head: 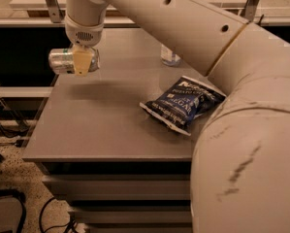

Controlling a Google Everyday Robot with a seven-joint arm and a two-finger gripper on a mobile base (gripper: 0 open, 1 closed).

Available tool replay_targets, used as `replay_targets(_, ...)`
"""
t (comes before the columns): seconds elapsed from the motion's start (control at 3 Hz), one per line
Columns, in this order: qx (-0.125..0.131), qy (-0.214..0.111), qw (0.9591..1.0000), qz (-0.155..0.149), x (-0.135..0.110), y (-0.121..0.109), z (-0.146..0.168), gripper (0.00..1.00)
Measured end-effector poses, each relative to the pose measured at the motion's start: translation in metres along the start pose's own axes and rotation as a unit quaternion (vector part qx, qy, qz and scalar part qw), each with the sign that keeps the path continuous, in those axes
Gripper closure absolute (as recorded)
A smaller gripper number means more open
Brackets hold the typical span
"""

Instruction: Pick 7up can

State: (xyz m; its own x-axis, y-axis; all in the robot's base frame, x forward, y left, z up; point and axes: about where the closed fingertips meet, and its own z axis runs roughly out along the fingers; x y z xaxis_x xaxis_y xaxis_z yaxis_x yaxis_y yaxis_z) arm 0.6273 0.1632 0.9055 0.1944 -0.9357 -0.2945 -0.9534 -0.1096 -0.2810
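Grey and matte, the tabletop (pixel 110 125) is stretching across the middle of the camera view, resting on a stack of dark shelves (pixel 125 198). Over its far left corner the 7up can (pixel 59 61) is hanging on its side. It is silver with small green markings, and its long axis is running left to right, with one end reaching out past the table's left edge. The can is being held clear of the surface, and a soft shadow (pixel 101 85) is lying on the table just below and to the right of it.

The gripper (pixel 83 62) is clamping the right-hand part of the can. One beige finger (pixel 82 57) is covering the front of the can, while the other is hiding behind it, so the jaws are sitting narrow around the can's body. The gripper is pointing down at a tilt from a white wrist (pixel 84 30).

From there the cream arm (pixel 193 28) is sweeping up and to the right, and its bulk is filling the lower right corner.

Behind the arm, the base of a clear water bottle (pixel 169 57) is standing on the far part of the table, with its upper part hidden by the arm. A dark blue chip bag (pixel 181 106) is lying flat towards the table's right side, well apart from the can.

Black cables (pixel 6 127) are trailing over the speckled floor (pixel 8 174) to the left of the table.
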Motion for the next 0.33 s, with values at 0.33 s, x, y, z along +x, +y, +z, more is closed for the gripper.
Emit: replay_targets(0.33, -0.001, -0.002, 1.0, -0.002, -0.0015, -0.0027, -0.0014, 1.0)
